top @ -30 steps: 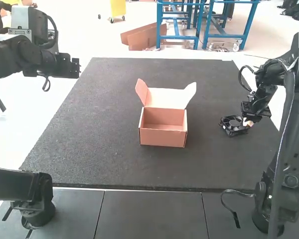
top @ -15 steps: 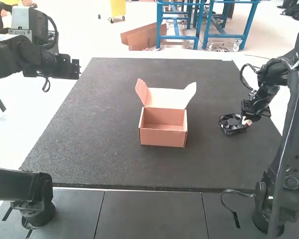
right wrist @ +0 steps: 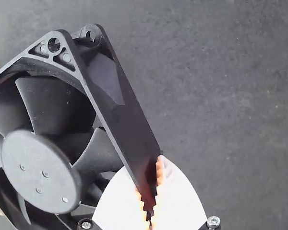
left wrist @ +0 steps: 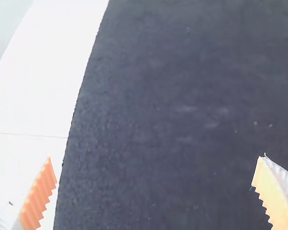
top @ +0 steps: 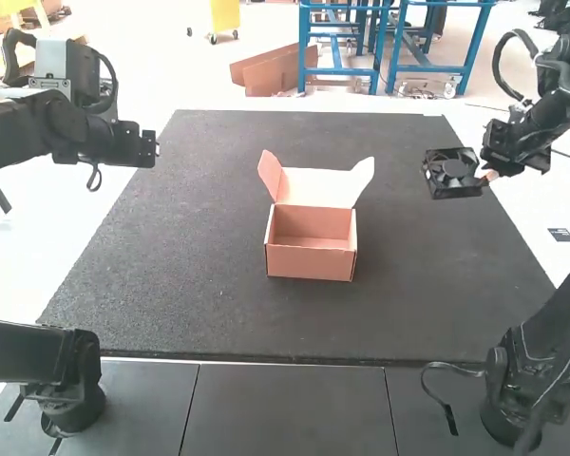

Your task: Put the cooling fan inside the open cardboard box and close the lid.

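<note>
A black square plastic cooling fan point(top: 451, 174) hangs in the air over the far right part of the dark rubbery mat point(top: 171, 247) that covers the table, gripped by the right gripper point(top: 489, 171). It sits to the right of the open brown cardboard box point(top: 311, 242) and well apart from it. Seen from above, the fan is held roughly flat, with its round hub and blades facing up. In the right wrist view the right gripper point(right wrist: 151, 191) is clamped narrowly on one edge of the fan point(right wrist: 62, 143) frame, the thin black wall pinched between the orange toothed pads point(right wrist: 158, 168) on the white fingers point(right wrist: 182, 206), with only the mat beneath. The cardboard box stands near the middle of the mat, its opening facing up, its lid raised on the far side and a small flap sticking up at each end of that lid. The left gripper point(top: 147, 150) hovers above the far left edge of the mat, well away from both box and fan. In the left wrist view the left gripper point(left wrist: 153, 196) is spread wide, its orange ribbed pads point(left wrist: 38, 191) far apart and holding nothing, with the boundary between mat and pale floor below them.
</note>
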{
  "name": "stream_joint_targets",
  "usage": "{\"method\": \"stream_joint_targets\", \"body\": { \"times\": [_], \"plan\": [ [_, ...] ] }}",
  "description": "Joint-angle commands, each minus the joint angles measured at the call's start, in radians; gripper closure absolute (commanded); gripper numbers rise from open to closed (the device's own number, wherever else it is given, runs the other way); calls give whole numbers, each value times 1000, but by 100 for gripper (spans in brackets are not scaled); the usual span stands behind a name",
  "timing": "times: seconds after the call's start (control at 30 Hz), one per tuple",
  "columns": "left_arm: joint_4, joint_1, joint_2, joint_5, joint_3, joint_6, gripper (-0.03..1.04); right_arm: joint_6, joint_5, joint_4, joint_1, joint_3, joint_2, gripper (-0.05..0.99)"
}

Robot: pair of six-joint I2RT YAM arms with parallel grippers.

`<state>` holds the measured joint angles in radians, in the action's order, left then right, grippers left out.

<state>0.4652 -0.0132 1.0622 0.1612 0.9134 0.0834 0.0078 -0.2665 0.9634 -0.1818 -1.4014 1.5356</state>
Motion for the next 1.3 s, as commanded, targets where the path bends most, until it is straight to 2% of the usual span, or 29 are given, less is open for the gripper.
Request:
{"method": "stream_joint_targets", "body": {
  "times": [0.0,0.3,0.53,0.7,0.93,1.17,1.27],
  "plan": [
    [-20,2,4,-11,-11,-5,4,129,-48,-2,42,-24,-94,95],
    [-30,4,4,-28,-25,-7,4,354,-79,123,263,-48,-169,95],
    [-16,4,1,-38,-22,-7,4,534,-86,118,507,-77,-175,95],
    [-7,2,-4,-45,-18,-7,4,641,-89,63,659,-51,-160,95],
    [-3,-41,-19,-45,-13,-5,4,741,-59,-32,780,-25,-91,95],
    [-2,-65,-25,-45,-4,-4,4,802,-50,-84,792,-13,-6,95],
    [-2,-67,-25,-45,4,-4,4,805,-13,-114,792,5,26,95]
  ]
}}
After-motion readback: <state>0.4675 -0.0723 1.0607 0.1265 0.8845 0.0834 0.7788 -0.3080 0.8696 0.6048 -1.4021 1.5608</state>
